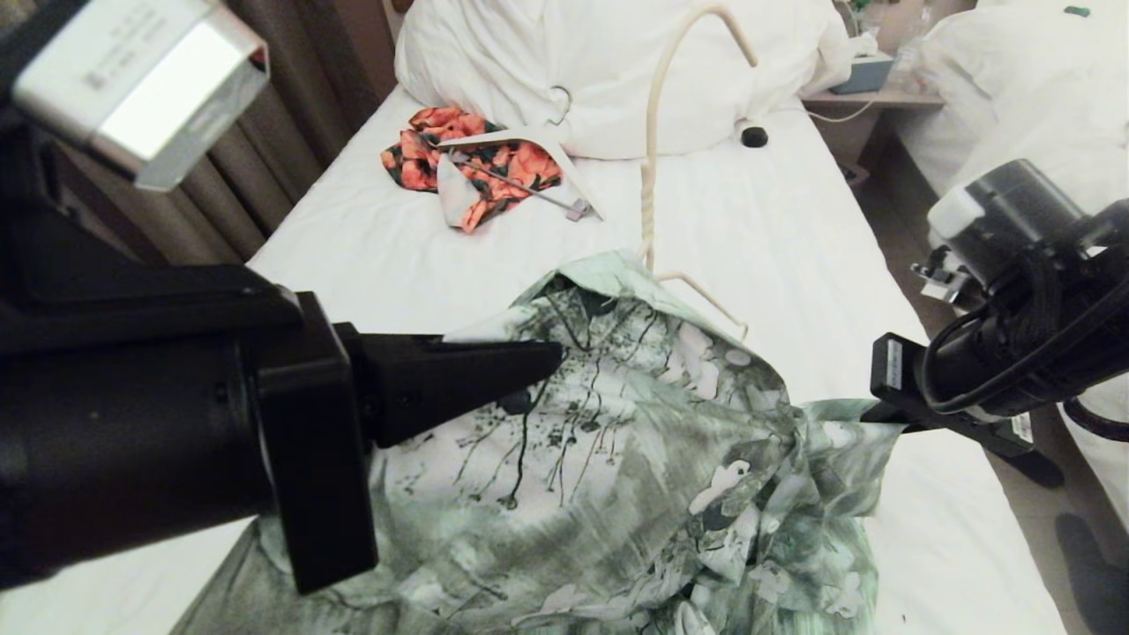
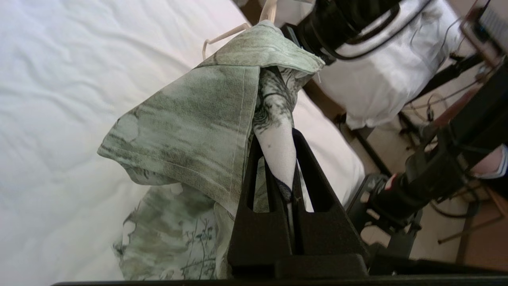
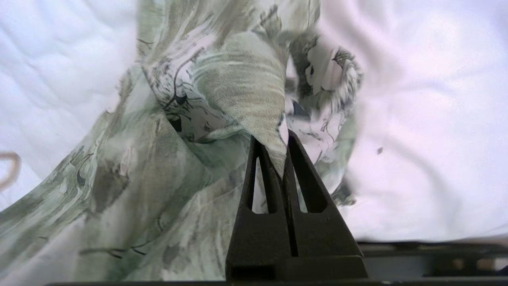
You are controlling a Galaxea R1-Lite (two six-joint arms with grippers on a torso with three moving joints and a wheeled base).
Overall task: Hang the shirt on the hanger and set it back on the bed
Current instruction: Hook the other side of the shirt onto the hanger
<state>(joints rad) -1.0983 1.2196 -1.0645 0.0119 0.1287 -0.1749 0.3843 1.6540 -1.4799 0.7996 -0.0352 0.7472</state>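
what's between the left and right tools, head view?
The shirt, with the hanger sticking out at its collar, bunched in the head view between left tool and right tool; both are shut on it.

the left arm (image 1: 132,423) is a thick matte-black cylinder ending in a squared black flange, with a silver-white box bearing small dark print mounted above it. the left gripper (image 2: 276,157) has two black wedge-shaped fingers (image 2: 307,186), each pierced by a long slot. the right gripper (image 3: 273,155) has the same slotted black fingers (image 3: 305,186). the right arm (image 1: 1023,291) is black with a white cap, looped black cables and small white labels.
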